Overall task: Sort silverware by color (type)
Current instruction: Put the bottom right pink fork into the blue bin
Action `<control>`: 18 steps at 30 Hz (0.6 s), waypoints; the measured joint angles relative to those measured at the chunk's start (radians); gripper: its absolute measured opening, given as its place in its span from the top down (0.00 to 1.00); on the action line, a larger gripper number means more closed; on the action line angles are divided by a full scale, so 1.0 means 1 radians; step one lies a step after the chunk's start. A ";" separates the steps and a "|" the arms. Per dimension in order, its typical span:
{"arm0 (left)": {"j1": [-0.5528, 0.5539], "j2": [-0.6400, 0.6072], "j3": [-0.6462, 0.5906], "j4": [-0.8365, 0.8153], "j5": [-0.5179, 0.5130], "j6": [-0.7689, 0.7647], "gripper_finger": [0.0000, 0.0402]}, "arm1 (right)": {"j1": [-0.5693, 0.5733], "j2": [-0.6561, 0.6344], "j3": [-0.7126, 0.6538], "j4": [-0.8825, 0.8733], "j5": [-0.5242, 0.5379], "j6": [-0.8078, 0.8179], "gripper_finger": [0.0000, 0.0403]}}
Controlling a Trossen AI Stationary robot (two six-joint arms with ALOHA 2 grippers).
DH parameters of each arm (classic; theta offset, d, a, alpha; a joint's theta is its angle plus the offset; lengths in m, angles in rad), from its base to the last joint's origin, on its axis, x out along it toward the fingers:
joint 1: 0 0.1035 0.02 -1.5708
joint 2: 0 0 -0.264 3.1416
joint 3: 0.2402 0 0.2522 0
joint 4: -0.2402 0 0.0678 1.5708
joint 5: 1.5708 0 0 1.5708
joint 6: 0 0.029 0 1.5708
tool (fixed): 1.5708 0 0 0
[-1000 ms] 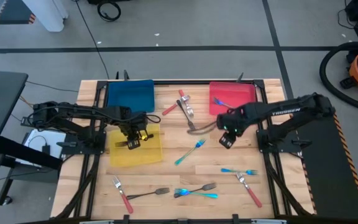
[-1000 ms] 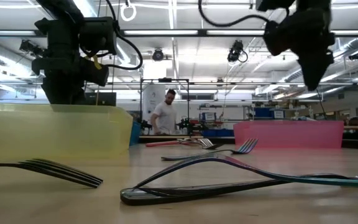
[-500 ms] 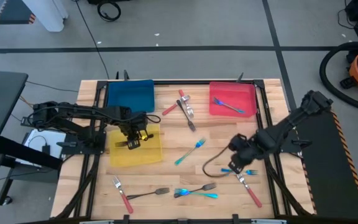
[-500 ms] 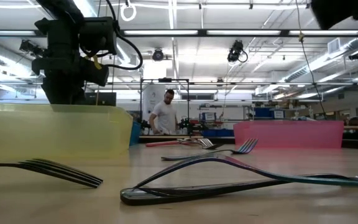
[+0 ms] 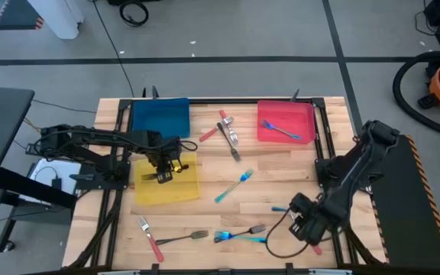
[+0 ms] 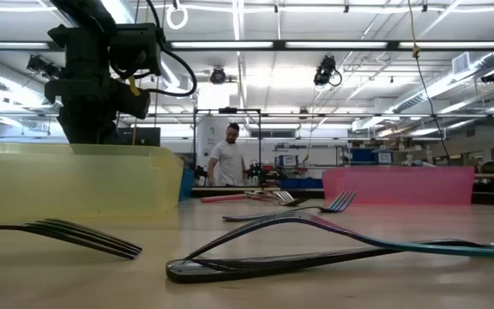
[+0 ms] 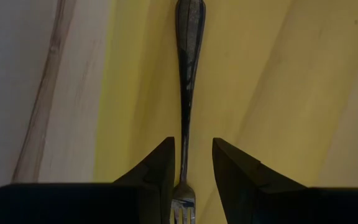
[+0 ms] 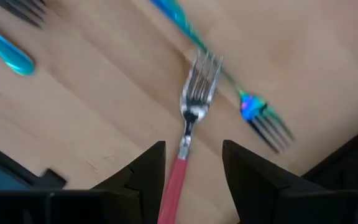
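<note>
My left gripper (image 5: 161, 169) hangs open over the yellow tray (image 5: 180, 191). A dark fork (image 7: 187, 81) lies flat in that tray, its neck between my fingers and clear of both. My right gripper (image 8: 191, 149) stands open near the table's near right corner (image 5: 308, 228). It is above a red-handled fork (image 8: 190, 118) that lies on the wood, and it touches nothing. A blue fork (image 8: 257, 115) lies just beside that one. More forks lie scattered: teal (image 5: 234, 186), blue (image 5: 239, 235), dark (image 5: 182, 237), red-handled (image 5: 150, 238).
A blue tray (image 5: 161, 117) sits at the far left. At the far right, a red tray (image 5: 300, 114) holds a blue fork (image 5: 281, 128). Red-handled and dark forks (image 5: 228, 134) lie between the two trays. A person stands in the room behind the table (image 6: 228, 154).
My right gripper has swung from beside the red tray toward the table's near edge and a little right, sinking somewhat. It has rolled about its wrist and stayed open. It has left the low view. My left gripper has kept still.
</note>
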 joint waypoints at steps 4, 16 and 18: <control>0.000 0.000 0.000 0.001 0.000 0.000 0.73 | 0.035 0.059 0.000 0.040 -0.026 0.033 0.58; 0.000 0.000 0.000 0.016 0.000 0.000 0.73 | 0.071 0.182 0.000 0.126 -0.047 0.084 0.58; 0.000 0.000 0.000 0.016 0.000 0.000 0.73 | 0.074 0.194 0.000 0.141 -0.051 0.084 0.58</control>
